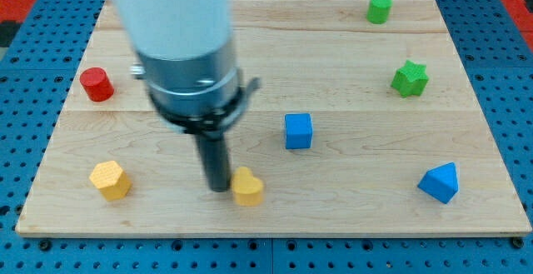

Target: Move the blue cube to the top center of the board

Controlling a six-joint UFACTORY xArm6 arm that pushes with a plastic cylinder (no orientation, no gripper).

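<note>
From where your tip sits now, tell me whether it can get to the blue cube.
Probably yes. My tip rests just left of a yellow block, and the blue cube lies up and right. Bare board lies between if I skirt that yellow block.

Bright, even overhead light leaves only soft short shadows under the blocks, while the arm's white housing (pixel 171 12) at upper left is blurred.

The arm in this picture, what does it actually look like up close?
A blurred white casing up top, then a wide grey metal ring over a black collar with small tabs sticking out sideways. Below hangs a straight dark rod; my tip ends just left of a small yellow block. No cables or markings show.
</note>
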